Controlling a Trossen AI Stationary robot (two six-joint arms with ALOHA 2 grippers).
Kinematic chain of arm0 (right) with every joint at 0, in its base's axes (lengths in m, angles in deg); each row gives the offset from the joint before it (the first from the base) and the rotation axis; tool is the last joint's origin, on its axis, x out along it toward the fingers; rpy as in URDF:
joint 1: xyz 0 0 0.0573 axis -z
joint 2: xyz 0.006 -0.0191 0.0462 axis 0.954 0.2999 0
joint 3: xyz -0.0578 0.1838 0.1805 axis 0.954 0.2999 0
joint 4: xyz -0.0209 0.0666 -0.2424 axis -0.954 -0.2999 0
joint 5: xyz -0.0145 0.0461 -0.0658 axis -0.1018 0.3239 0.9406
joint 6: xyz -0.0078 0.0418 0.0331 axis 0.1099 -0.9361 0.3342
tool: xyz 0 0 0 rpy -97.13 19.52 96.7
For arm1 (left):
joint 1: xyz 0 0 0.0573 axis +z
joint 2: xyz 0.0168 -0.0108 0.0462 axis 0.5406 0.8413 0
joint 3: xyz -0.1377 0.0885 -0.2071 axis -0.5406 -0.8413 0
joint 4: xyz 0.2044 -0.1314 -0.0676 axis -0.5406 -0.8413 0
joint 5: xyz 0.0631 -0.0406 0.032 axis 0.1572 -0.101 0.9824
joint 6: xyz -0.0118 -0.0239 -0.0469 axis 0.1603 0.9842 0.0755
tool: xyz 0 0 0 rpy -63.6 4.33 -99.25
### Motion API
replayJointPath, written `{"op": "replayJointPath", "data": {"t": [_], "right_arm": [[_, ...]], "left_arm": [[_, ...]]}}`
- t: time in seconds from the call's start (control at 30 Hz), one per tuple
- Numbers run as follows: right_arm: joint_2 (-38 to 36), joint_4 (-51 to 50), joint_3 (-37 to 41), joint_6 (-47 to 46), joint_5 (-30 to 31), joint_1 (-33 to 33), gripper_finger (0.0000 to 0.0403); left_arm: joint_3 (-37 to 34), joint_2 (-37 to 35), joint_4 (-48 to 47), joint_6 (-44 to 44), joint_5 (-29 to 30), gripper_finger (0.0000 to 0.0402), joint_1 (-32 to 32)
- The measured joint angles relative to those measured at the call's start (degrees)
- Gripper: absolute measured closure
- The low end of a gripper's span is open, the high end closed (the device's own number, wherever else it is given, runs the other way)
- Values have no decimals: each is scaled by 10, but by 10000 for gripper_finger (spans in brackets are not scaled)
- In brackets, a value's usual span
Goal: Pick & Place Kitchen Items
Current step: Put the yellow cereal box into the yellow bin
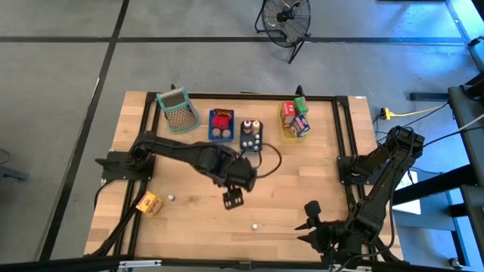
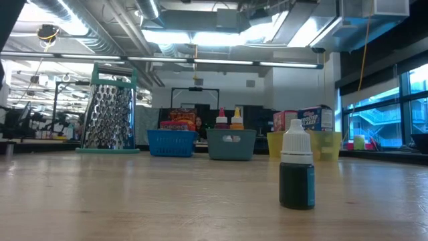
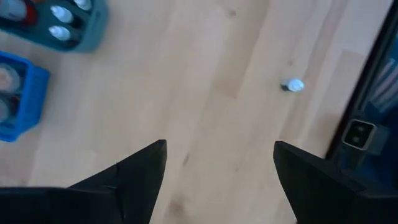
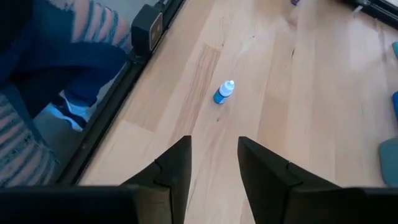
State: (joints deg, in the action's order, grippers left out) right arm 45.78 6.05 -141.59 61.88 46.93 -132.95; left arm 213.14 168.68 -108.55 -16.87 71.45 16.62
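Blue tray, grey tray, yellow tray

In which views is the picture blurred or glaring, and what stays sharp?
Low view: the small bottle is sharp, the trays behind soft, the ceiling lights glare. Left wrist view: soft throughout, the blue tray blurred. Right wrist view: the bottle is fairly clear. High view: even light, a bluish cast at right.

The table is pale, smooth matt wood. The small bottle looks like glossy plastic with a white cap. The grater is shiny perforated metal.
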Motion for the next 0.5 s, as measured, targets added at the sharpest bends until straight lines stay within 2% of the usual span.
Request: {"op": "replayJointPath", "data": {"t": [0.13, 0.33, 0.43, 0.5], "right_arm": [[0, 0, 0, 0, -27, 0, 270], [0, 0, 0, 17, -30, 0, 270], [0, 0, 0, 29, -30, 0, 270], [0, 0, 0, 35, -30, 0, 270]], "left_arm": [[0, 0, 0, 16, -1, 110, -25], [-1, -5, 0, 91, 11, 110, -52], [-1, -30, 0, 120, 16, 110, -62], [-17, -64, 3, 140, 52, 110, -70]]}}
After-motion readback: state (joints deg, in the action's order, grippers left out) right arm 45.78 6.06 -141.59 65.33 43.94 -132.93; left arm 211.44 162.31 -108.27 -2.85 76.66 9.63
